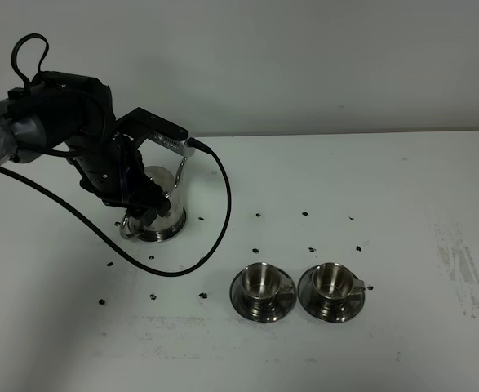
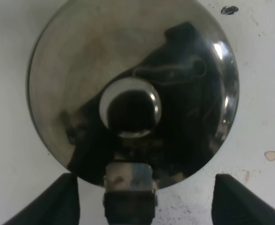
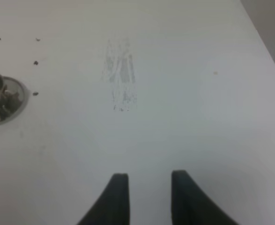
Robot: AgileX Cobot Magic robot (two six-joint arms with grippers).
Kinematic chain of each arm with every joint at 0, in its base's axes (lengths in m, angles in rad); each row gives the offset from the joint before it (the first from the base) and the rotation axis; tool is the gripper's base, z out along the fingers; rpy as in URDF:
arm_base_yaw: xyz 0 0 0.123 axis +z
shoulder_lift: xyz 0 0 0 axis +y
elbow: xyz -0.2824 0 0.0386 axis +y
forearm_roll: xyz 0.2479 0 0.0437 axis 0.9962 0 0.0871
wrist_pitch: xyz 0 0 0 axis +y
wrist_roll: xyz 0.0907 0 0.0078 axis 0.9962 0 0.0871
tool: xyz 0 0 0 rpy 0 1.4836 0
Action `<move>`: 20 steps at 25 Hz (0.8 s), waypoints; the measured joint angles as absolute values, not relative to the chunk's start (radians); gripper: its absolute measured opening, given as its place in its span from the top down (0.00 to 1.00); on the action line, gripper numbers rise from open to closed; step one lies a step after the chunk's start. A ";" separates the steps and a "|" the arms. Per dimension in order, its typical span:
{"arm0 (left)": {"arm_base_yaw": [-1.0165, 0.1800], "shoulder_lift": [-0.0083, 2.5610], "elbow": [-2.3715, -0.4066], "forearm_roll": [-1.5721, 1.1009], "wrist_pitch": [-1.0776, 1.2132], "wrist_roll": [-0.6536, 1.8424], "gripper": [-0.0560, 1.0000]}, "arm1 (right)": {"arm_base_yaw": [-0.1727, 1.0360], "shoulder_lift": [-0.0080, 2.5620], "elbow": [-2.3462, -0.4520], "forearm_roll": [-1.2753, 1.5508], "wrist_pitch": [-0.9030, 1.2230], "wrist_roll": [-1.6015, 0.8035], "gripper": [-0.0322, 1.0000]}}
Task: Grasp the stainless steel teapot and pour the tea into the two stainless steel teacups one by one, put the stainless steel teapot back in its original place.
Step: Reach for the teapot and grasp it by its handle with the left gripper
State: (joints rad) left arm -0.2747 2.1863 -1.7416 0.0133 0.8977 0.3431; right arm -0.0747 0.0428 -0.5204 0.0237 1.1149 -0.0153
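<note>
The stainless steel teapot [image 1: 164, 204] stands at the left of the white table, half hidden by my left arm. In the left wrist view I look straight down on the teapot [image 2: 81, 70], with its lid knob [image 2: 130, 110] and loop handle [image 2: 129, 180]. My left gripper [image 2: 144, 187] is open, one finger on each side of the handle, apart from it. The two stainless steel teacups [image 1: 261, 280] [image 1: 331, 280] sit on saucers at front centre. No tea shows. My right gripper [image 3: 149, 180] is slightly open and empty above bare table.
A black cable [image 1: 219, 229] loops from my left arm down onto the table between teapot and cups. Small black specks [image 1: 258, 216] are scattered around. A scuffed grey patch [image 1: 459, 269] [image 3: 121, 77] marks the right side. A saucer's edge [image 3: 13, 101] shows in the right wrist view.
</note>
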 joint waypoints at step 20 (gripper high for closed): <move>-0.275 2.186 -1.742 0.082 0.910 0.264 0.74 | -0.075 0.043 -0.520 0.024 1.115 -0.015 0.75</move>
